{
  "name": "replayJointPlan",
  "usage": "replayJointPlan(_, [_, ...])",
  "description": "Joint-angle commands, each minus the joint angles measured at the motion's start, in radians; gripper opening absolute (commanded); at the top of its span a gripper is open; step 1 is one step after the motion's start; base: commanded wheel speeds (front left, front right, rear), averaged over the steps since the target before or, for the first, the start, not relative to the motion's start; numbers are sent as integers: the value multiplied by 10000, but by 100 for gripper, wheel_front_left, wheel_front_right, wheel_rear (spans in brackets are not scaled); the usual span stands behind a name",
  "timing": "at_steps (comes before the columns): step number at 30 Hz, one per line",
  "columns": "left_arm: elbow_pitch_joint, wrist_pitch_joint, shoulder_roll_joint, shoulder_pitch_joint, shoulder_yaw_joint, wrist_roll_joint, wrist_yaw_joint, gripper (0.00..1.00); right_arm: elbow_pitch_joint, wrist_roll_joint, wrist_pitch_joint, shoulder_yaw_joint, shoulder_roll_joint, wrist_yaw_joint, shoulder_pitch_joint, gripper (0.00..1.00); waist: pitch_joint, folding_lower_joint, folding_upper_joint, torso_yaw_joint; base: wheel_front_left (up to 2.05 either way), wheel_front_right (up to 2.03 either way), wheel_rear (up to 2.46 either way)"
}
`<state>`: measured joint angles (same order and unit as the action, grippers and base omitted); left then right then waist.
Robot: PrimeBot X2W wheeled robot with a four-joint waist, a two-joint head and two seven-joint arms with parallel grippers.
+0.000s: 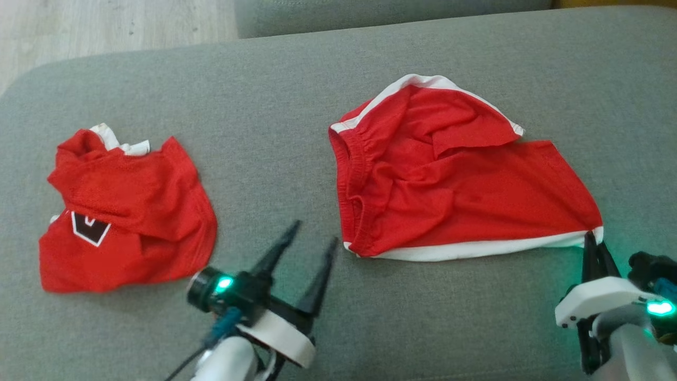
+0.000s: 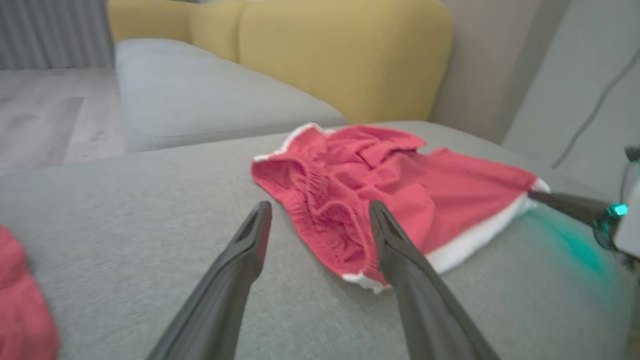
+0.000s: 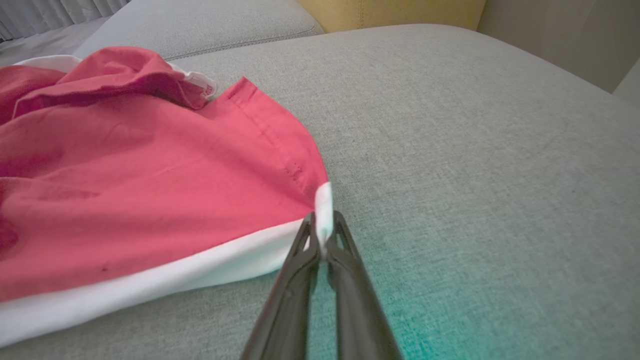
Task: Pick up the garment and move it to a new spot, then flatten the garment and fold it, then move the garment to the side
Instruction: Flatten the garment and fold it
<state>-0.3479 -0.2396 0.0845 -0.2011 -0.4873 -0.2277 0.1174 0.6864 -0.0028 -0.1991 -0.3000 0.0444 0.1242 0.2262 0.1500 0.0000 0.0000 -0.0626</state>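
Early — right gripper [image 3: 323, 222] pinched tight on shorts [image 1: 449, 180] hem corner [image 3: 324, 200]; left gripper [image 1: 316, 232] wide open, empty, near waistband [image 1: 351, 185]. Shorts rumpled — lift, flatten, fold all pending.

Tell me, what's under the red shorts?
The red shorts lie on the grey sofa cushion, which shows all around them. Whatever is directly beneath the cloth is covered.

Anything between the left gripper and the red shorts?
No. In the head view, bare grey sofa cushion separates the open left gripper from the waistband of the red shorts; the right gripper is shut on their far hem corner.
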Motion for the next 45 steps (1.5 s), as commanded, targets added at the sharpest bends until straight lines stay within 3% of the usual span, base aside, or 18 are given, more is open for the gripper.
replayJointPlan(1, [168, 73, 210, -568, -54, 174, 73, 100, -264, -61, -43, 195, 58, 65, 391, 0, 41, 0, 0, -36, 0, 0, 0])
replayJointPlan(8, [-629, 447, 949, -1492, -2296, 355, 127, 100, -73, 75, -28, 345, 58, 65, 617, 0, 264, 0, 0, -206, 0, 0, 0])
replayJointPlan(12, [-1145, 410, 1170, -2140, -3097, 338, 129, 100, 46, 195, -82, 558, 58, 65, 732, 0, 426, 0, 0, -320, 0, 0, 0])
replayJointPlan(20, [-2460, 184, 1035, -3137, -3565, 767, 119, 100, 175, 423, -179, 972, 58, 65, 1006, 0, 719, 0, 0, -614, 0, 0, 0])
replayJointPlan(33, [-3465, -85, 782, -3641, -4170, 555, 129, 100, 241, 659, -292, 1333, 58, 65, 1147, 0, 861, 0, 0, -875, 0, 0, 0])
replayJointPlan(34, [-3523, -90, 769, -3669, -4234, 512, 129, 95, 232, 678, -299, 1361, 58, 65, 1158, 0, 871, 0, 0, -885, 0, 0, 0])
replayJointPlan(35, [-3582, -95, 757, -3697, -4294, 459, 130, 41, 221, 698, -306, 1389, 58, 65, 1163, 0, 877, 0, 0, -893, 0, 0, 0])
replayJointPlan(36, [-3582, -95, 757, -3697, -4294, 459, 130, 41, 221, 698, -306, 1389, 58, 65, 1163, 0, 877, 0, 0, -893, 0, 0, 0])
replayJointPlan(37, [-3683, -106, 742, -3751, -4398, 355, 130, 0, 194, 734, -317, 1439, 58, 65, 1162, 0, 877, 0, 0, -900, 0, 0, 0])
replayJointPlan(45, [-3762, -183, 715, -3712, -4198, -45, 105, 0, -48, 905, -383, 1641, 58, 65, 1063, 0, 685, 0, 0, -816, 0, 0, 0])
